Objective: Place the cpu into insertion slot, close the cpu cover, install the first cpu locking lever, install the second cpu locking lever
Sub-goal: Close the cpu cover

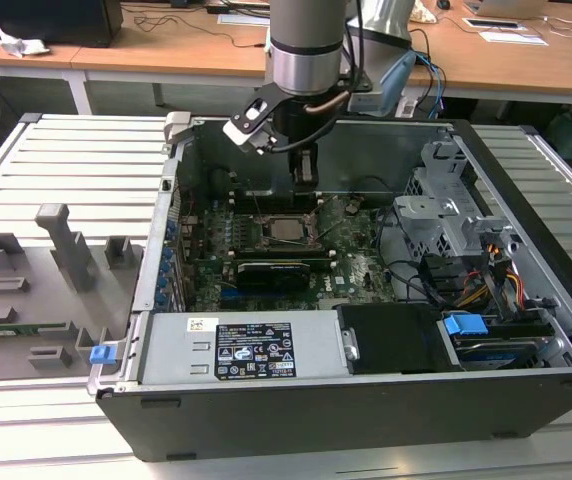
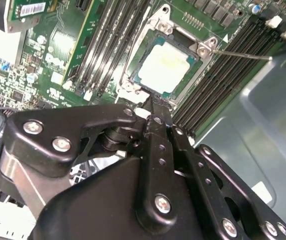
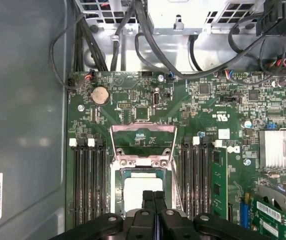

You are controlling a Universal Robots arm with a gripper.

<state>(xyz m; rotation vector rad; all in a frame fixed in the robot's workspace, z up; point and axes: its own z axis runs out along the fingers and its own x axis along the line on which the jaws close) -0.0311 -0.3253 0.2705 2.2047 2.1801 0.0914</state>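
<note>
Printed label, well apart from the insertion slot: print not made out. The cpu lies seated in the slot. The cpu cover stands swung open at the slot's edge opposite the gripper. The gripper hangs over the slot's near edge, jaws pressed together and empty, probably set for pushing.

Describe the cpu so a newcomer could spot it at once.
Look inside the open computer case at the green motherboard on its floor. Between the two banks of long black memory slots sits the silver-bordered insertion slot, close by the gripper. The cpu is the flat square in it with a plain silver-grey top, unlike the round coin battery or the finned heatsink.
</note>
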